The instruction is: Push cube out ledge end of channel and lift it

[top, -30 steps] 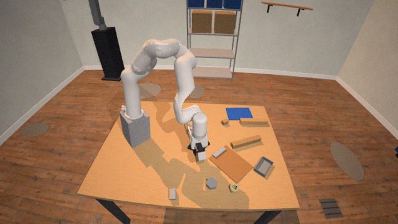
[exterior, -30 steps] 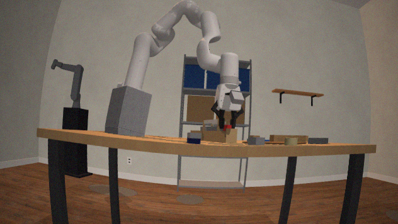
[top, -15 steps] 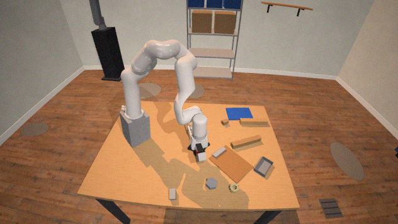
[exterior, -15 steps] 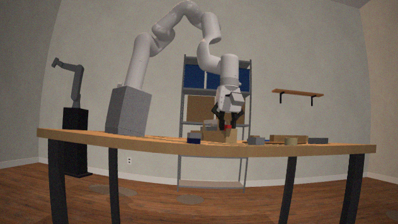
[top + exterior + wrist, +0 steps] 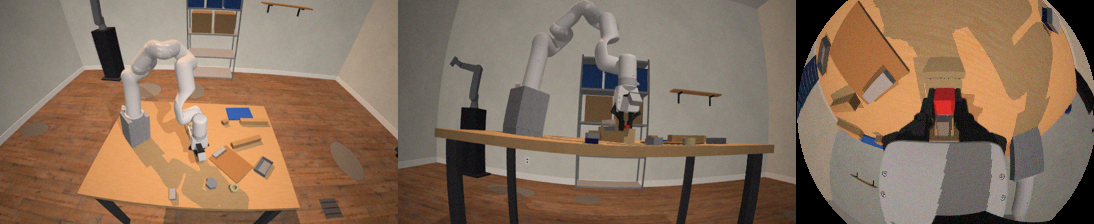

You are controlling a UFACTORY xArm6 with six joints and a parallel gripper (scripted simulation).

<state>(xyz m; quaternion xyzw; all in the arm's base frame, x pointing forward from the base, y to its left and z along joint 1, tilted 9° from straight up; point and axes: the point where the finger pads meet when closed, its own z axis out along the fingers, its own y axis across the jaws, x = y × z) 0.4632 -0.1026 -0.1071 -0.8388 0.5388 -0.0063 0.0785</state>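
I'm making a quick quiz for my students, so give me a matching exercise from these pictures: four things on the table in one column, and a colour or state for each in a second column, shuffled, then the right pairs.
Column one:
1. cube
2. flat mat
3. hexagonal block
4. open tray

Column two:
A. blue, lying near the far edge of the table
B. grey walls, hollow inside, at the right of the wooden board
C. red, clamped between the gripper fingers
D. grey, six-sided, near the front edge

Pairs: 1-C, 2-A, 3-D, 4-B
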